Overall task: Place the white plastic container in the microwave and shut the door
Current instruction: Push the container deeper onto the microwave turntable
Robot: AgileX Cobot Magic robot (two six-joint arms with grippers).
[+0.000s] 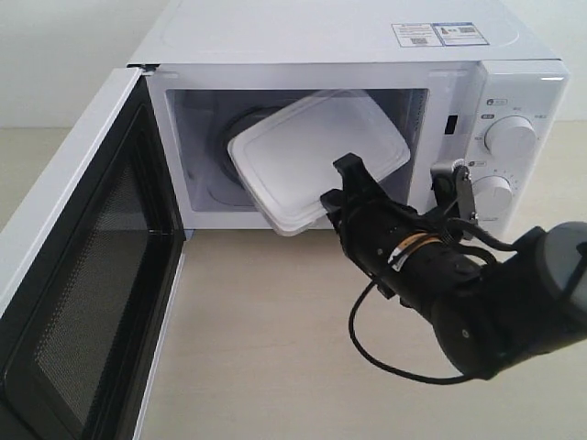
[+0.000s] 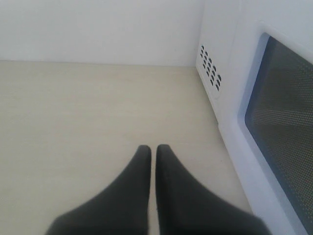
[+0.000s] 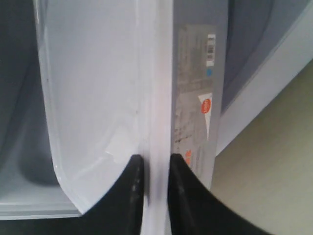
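1. The right gripper (image 1: 337,181) is clamped on the rim of the box (image 1: 312,147) at its near corner. Only the rim's thickness is left between the fingers, as confirmed in the right wrist view (image 3: 155,159).
2. The box is held tilted, lid face turned toward the exterior camera. Most of it is inside the microwave (image 1: 321,37) cavity, with the gripped corner projecting out past the front opening, above the table (image 1: 257,321). Contact with the cavity floor cannot be told.
3. A dark ring of the turntable (image 1: 240,124) is seen behind the box.
4. A printed label (image 3: 195,88) is seen on the box (image 3: 93,88) beside the gripped rim.
5. The door (image 1: 83,275) is swung wide open to the left of the exterior view, mesh inner face exposed.
6. The left gripper (image 2: 153,149) is almost fully closed, with only a thin slit between the fingers and nothing held. It is positioned over the table (image 2: 73,122), near the door (image 2: 279,122) and well apart from the box.
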